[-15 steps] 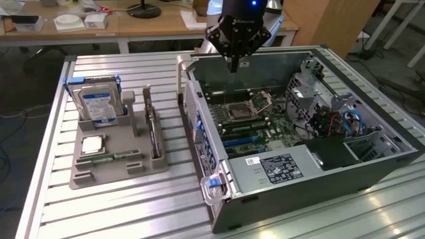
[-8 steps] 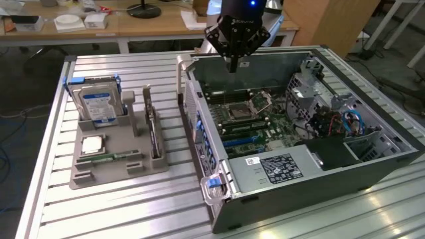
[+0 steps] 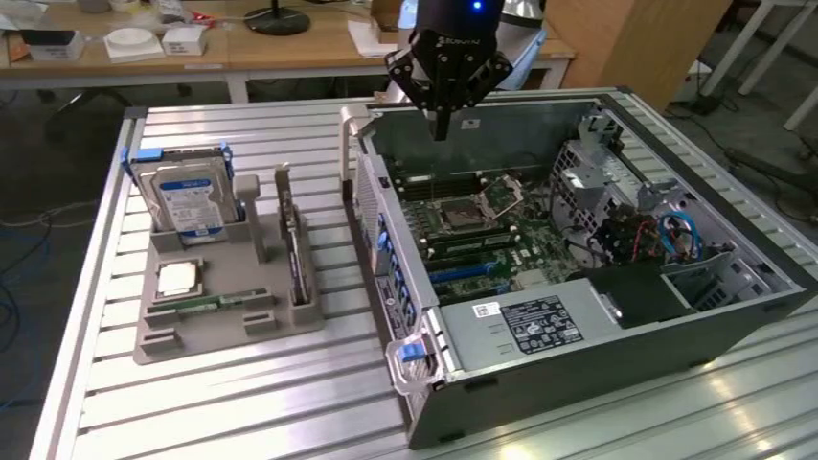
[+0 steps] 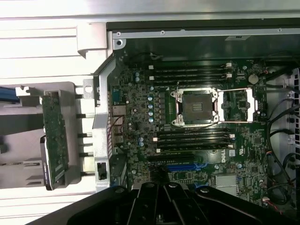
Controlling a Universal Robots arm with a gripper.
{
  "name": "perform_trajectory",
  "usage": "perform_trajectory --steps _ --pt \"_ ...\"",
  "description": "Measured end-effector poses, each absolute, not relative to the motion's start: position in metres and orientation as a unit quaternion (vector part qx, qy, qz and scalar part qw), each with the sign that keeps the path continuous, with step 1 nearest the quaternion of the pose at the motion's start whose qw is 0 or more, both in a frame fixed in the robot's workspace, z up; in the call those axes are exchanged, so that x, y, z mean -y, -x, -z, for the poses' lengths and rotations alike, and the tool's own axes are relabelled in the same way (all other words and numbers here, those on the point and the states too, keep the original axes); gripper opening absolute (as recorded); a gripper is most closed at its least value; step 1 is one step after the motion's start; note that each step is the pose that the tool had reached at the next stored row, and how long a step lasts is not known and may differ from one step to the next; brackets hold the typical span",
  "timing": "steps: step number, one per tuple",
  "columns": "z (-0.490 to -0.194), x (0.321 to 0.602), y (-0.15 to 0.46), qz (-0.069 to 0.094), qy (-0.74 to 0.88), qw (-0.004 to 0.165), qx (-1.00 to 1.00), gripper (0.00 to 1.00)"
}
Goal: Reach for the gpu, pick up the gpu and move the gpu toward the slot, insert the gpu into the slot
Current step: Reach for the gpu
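Observation:
The gpu [image 3: 298, 257] is a thin dark card standing on edge in a grey holder [image 3: 217, 331] on the exterior view's left, outside the computer case. In the wrist view the gpu [image 4: 54, 136] sits beside the case's rear wall. The slot [image 3: 470, 272] is a long blue strip on the green motherboard, below the processor socket; in the wrist view the slot [image 4: 185, 166] lies just ahead of my fingers. My black gripper [image 3: 442, 125] hangs above the far end of the open case, shut with nothing in it. My gripper [image 4: 164, 199] is well apart from the gpu.
The holder also carries a blue-labelled hard drive [image 3: 192, 196], a square processor chip [image 3: 176, 278] and a small memory stick [image 3: 211, 304]. The open case [image 3: 614, 369] has tall metal walls, a power supply [image 3: 531, 321] and cables [image 3: 652, 235]. A slatted aluminium table [image 3: 256, 402] lies beneath.

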State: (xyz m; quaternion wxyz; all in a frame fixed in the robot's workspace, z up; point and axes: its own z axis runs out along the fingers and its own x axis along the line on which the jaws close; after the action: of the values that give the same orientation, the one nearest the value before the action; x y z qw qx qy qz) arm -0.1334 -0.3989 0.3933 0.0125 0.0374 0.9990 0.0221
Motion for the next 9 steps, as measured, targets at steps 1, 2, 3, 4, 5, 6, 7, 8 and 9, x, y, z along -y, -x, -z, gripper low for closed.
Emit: perform_trajectory --steps 1,2,3,4,5,6,7,8,9 --pt "-0.3933 0.3989 0.1345 -0.022 -0.037 0.012 -0.999 0.10" --pt "-0.3933 0.3989 0.1356 -0.022 -0.037 0.012 -0.999 0.10" --pt "-0.3933 0.3989 0.1368 -0.022 -0.037 0.013 -0.999 0.10" --pt "-0.3933 0.3989 0.1379 -0.022 -0.037 0.012 -0.999 0.10" --pt "-0.3933 0.3988 0.1390 -0.022 -0.037 0.012 -0.999 0.10" --pt "-0.3933 0.3989 0.1400 -0.022 -0.037 0.012 -0.999 0.10" --pt "-0.3933 0.3988 0.1411 -0.022 -0.037 0.012 -0.999 0.10" --pt "-0.3933 0.3989 0.1423 -0.022 -0.037 0.012 -0.999 0.10" --pt "-0.3933 0.3989 0.1436 -0.022 -0.037 0.012 -0.999 0.10"
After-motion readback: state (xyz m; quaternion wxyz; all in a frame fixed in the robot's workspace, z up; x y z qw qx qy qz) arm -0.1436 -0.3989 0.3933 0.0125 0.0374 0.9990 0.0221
